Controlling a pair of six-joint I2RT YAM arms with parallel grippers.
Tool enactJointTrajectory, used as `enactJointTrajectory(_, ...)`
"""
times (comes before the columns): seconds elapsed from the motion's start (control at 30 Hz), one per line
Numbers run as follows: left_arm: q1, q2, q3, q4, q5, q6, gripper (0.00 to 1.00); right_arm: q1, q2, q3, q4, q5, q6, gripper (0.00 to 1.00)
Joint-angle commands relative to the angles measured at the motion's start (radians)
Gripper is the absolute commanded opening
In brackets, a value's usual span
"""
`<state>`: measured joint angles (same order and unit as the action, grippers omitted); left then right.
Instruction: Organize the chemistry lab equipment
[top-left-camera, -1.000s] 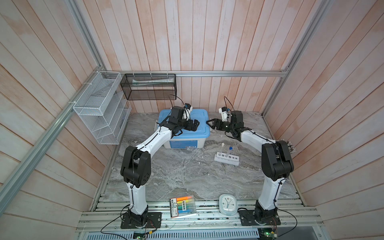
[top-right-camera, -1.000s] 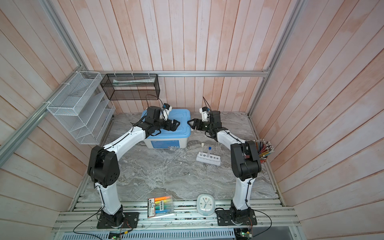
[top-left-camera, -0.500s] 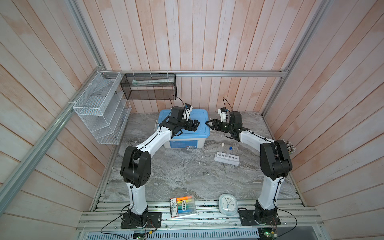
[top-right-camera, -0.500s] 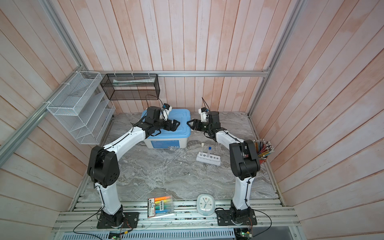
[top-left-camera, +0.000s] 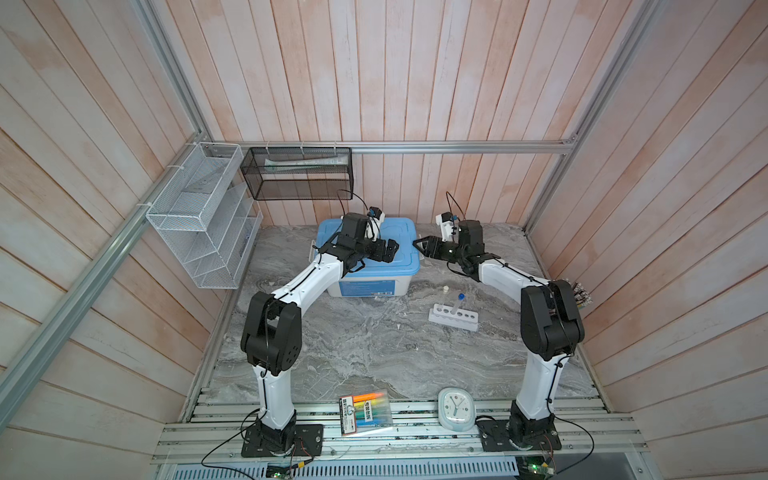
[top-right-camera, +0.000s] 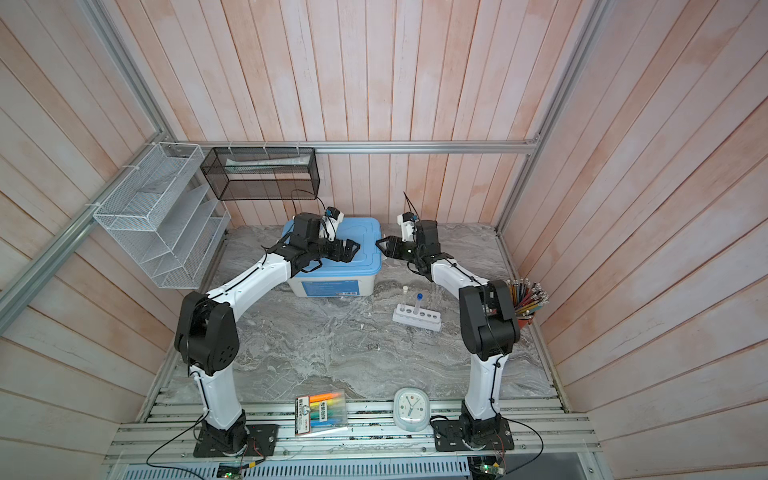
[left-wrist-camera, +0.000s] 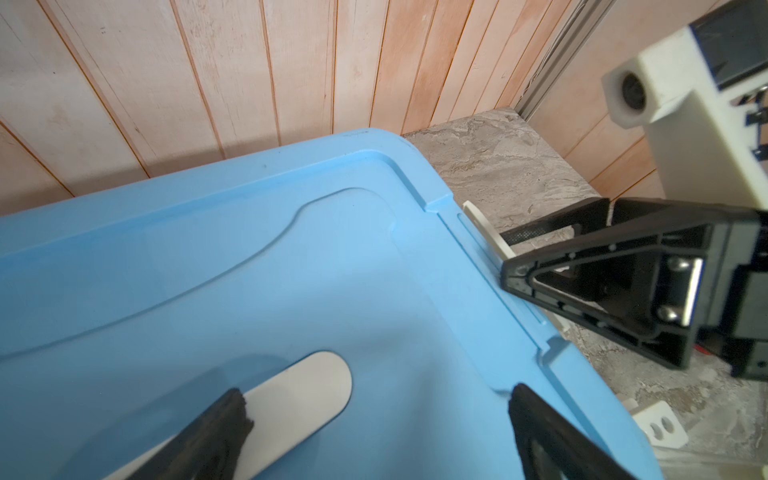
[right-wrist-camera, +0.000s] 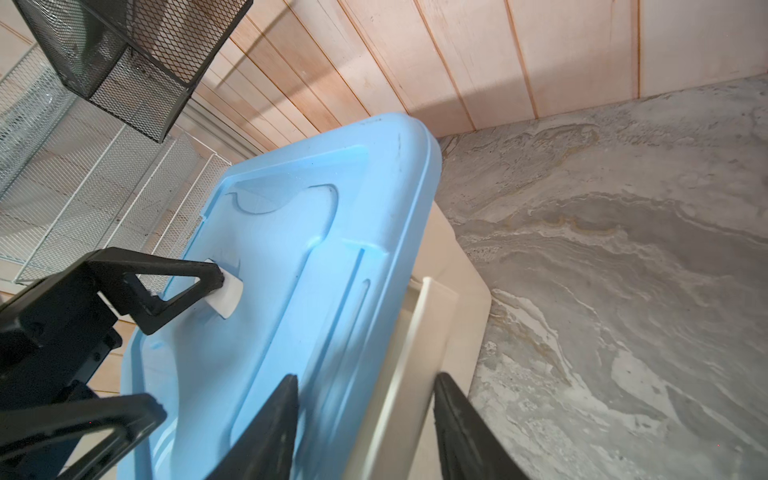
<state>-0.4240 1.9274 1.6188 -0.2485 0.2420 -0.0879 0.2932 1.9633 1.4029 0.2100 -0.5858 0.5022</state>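
A white six-hole rack (top-left-camera: 465, 321) (top-right-camera: 428, 322) stands on the marble top. In it stand a white-capped tube (top-left-camera: 445, 296) and a blue-capped tube (top-left-camera: 459, 304). A blue-lidded box (top-left-camera: 399, 266) (top-right-camera: 365, 232) sits at the back. My left gripper (top-left-camera: 390, 249) (left-wrist-camera: 376, 401) hovers open over the lid, one fingertip (right-wrist-camera: 214, 276) by a white oval patch (left-wrist-camera: 303, 395). My right gripper (top-left-camera: 417, 243) (right-wrist-camera: 365, 380) is at the lid's right edge. Its jaws stand apart, one over the blue lid, one outside the white latch (right-wrist-camera: 424, 324) (left-wrist-camera: 486, 232).
A red cup of pencils (top-right-camera: 525, 299) stands by the right wall. A round white clock (top-left-camera: 456, 409) and a marker pack (top-left-camera: 365, 411) lie at the front edge. A white wire shelf (top-left-camera: 203, 216) and a black mesh basket (top-left-camera: 297, 174) hang on the walls.
My right gripper has shifted slightly left onto the box's right edge and its jaws have narrowed around the latch. The left arm has not moved.
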Motion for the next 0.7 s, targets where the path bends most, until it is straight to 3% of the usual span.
enactJointTrajectory(0.0,-0.002,0.003,-0.031,-0.038,0.022,-0.013,1.00,0.017,-0.010,0.023,-0.044,0.022,-0.018,0.49)
enactJointTrajectory(0.3,-0.002,0.004,-0.036,-0.036,0.026,-0.013,1.00,0.026,-0.012,0.066,-0.101,0.053,-0.045,0.39)
enactJointTrajectory(0.67,-0.001,-0.007,-0.048,-0.033,0.015,-0.009,1.00,0.032,-0.030,0.091,-0.140,0.087,-0.071,0.37)
